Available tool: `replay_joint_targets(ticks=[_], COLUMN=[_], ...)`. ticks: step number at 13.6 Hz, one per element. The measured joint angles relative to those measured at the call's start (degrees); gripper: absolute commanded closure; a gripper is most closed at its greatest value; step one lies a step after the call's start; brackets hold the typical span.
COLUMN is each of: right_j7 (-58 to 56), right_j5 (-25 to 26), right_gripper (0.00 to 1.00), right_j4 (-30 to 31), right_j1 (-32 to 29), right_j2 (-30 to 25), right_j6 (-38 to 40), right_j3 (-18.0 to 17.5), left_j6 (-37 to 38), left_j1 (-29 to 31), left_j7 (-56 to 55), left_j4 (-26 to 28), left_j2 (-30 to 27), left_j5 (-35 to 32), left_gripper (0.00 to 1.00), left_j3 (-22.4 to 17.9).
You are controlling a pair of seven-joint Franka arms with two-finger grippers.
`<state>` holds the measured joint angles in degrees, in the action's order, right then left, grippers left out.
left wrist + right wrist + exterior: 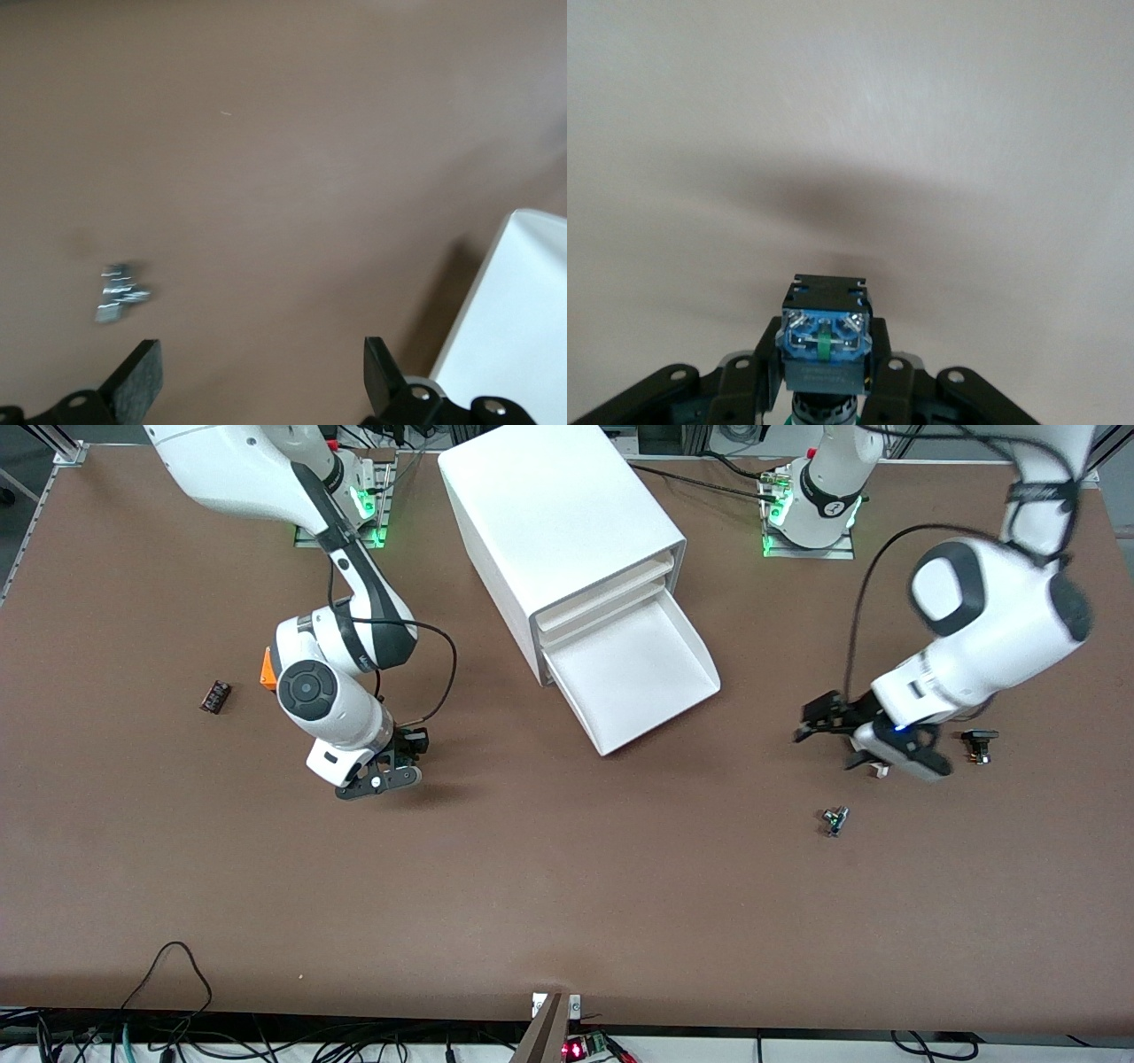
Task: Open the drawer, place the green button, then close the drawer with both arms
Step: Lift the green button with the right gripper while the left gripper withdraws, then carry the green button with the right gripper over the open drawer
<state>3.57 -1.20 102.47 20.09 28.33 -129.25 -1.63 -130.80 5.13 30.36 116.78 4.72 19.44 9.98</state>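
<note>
The bottom drawer (633,677) of the white cabinet (558,522) stands pulled out, and nothing lies in it. My right gripper (383,773) is low over the table toward the right arm's end. It is shut on the button (824,335), whose black body and bluish end stick out between the fingers (890,385). The green cap is mostly hidden. My left gripper (819,719) hangs open over the table beside the drawer's lip, toward the left arm's end. The left wrist view shows its fingers (137,376) wide apart with nothing between them, and the drawer's white corner (518,328).
A small metallic part (834,820) (120,293) lies on the table under the left gripper's side. A black part (979,744) lies by the left arm's wrist. An orange box (267,669) and a dark chip (214,696) lie near the right arm.
</note>
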Motion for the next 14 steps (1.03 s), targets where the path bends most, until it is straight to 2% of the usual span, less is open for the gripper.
replay_joint_targets(ticks=[3, 7, 10, 14], right_j7=[-5.65, -12.14, -21.53, -37.89], right_j5=[-0.02, -0.03, -0.03, -0.04], right_gripper=[0.71, 0.71, 0.71, 0.71], right_j4=[-7.51, -13.52, -16.96, -22.16], right_j1=[1.87, 7.63, 9.37, 13.85], right_j2=[-0.38, -0.27, -0.01, 3.23], right_j6=[6.79, 9.3, 9.29, 9.28], right_j3=[-1.66, -2.86, -6.23, -8.0], left_j6=[13.48, 28.72, 32.16, 32.24], left_j1=[1.33, 2.03, 2.14, 2.2], left_j7=[-0.24, -5.82, -8.74, -9.73], left_j4=[-6.49, -14.66, -16.36, -16.38], left_j2=[-6.1, -8.4, -8.18, -7.51], left_j5=[-10.51, -18.4, -20.11, -20.14], left_gripper=[0.0, 0.0, 0.0, 0.0], left_j3=[-1.04, -1.12, -1.14, -1.16])
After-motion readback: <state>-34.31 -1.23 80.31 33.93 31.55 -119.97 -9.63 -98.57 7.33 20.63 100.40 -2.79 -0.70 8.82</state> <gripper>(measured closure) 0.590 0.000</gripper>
